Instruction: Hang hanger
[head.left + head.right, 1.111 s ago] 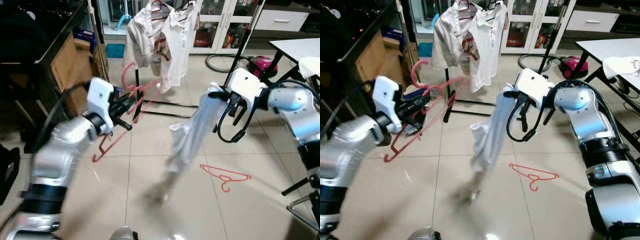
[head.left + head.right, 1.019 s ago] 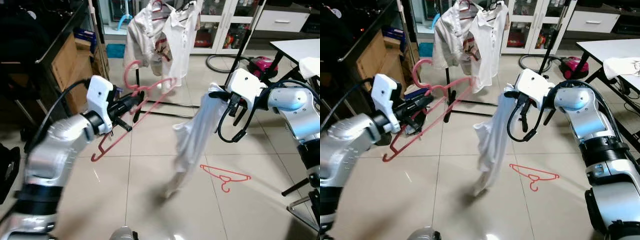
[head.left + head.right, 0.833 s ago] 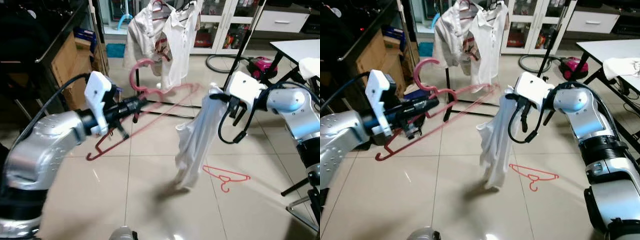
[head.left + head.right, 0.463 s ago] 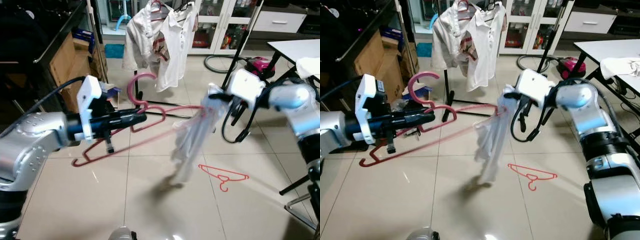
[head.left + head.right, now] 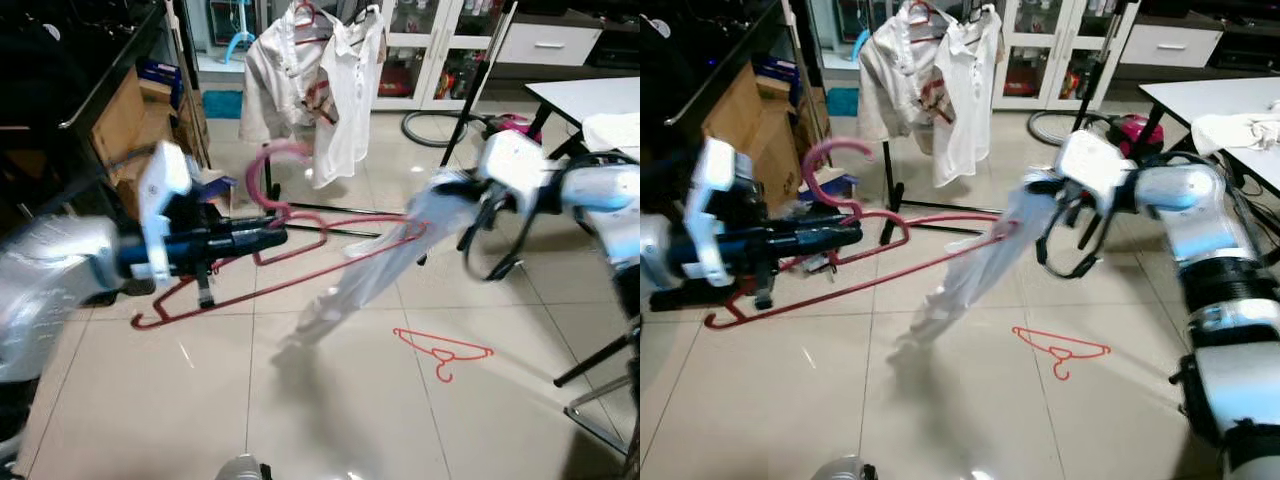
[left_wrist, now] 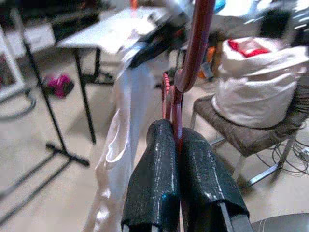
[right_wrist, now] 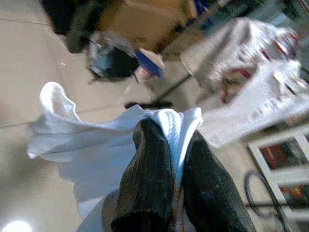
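Note:
My left gripper (image 5: 278, 237) is shut on a red hanger (image 5: 330, 262), gripping it just below the hook (image 5: 268, 165). The hanger lies nearly level, and its far arm tip touches the white shirt (image 5: 372, 275). My right gripper (image 5: 447, 190) is shut on the top of that shirt, which trails down and to the left toward the floor. In the left wrist view the black fingers (image 6: 159, 183) pinch the hanger's red neck (image 6: 194, 48). In the right wrist view the fingers (image 7: 149, 169) clamp bunched white cloth (image 7: 171, 123).
A second red hanger (image 5: 442, 350) lies on the tiled floor. Behind stands a black clothes rack (image 5: 330, 208) with white shirts (image 5: 320, 75) hanging on it. Cardboard boxes (image 5: 130, 110) are on the left, and a white table (image 5: 585, 95) and a pink vacuum (image 5: 1130, 128) are on the right.
The left arm has swung the hanger to nearly level and pushed its tip rightward into the shirt. The shirt's lower end has swung out to the left. Both grips are unchanged.

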Robot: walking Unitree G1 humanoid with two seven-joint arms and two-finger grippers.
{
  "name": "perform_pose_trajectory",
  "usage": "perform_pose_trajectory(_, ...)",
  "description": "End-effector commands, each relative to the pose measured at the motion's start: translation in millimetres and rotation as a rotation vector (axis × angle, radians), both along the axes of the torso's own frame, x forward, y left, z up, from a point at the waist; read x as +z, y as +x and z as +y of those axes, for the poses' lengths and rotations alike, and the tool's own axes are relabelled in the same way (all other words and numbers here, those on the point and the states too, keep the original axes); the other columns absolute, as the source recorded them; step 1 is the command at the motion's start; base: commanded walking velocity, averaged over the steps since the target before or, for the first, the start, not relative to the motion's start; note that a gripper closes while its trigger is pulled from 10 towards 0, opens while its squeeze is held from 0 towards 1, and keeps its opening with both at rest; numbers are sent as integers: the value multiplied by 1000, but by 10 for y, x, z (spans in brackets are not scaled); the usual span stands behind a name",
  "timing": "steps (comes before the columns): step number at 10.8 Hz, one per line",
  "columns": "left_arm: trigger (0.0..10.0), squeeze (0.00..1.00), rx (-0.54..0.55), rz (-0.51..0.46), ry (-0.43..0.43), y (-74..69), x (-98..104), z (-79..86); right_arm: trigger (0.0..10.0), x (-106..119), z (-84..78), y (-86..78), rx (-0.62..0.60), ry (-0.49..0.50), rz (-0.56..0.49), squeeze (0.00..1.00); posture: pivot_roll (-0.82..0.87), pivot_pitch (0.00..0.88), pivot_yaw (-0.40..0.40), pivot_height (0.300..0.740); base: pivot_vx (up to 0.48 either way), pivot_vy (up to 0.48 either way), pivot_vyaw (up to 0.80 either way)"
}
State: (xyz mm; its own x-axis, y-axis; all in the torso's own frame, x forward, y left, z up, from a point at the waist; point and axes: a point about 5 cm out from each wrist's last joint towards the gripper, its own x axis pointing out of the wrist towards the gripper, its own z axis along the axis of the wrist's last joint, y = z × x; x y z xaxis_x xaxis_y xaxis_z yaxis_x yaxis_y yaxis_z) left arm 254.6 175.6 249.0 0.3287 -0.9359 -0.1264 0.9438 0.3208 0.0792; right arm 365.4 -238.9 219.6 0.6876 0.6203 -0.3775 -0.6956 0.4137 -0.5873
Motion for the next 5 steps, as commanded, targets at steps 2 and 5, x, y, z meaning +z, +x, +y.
perform_pose_trajectory(2, 10000, 0, -103, -28, -26, -140, 131, -169, 10000, 36, -90, 8, -44, 12, -28, 0, 15, 0, -37, 740, 0, 0, 0)
perform_pose_trajectory(5, 10000, 0, -77, -20, -58, -108, 201, -121, 10000, 18, -158, -3, -51, 18, -3, 0, 18, 0, -33, 740, 0, 0, 0)
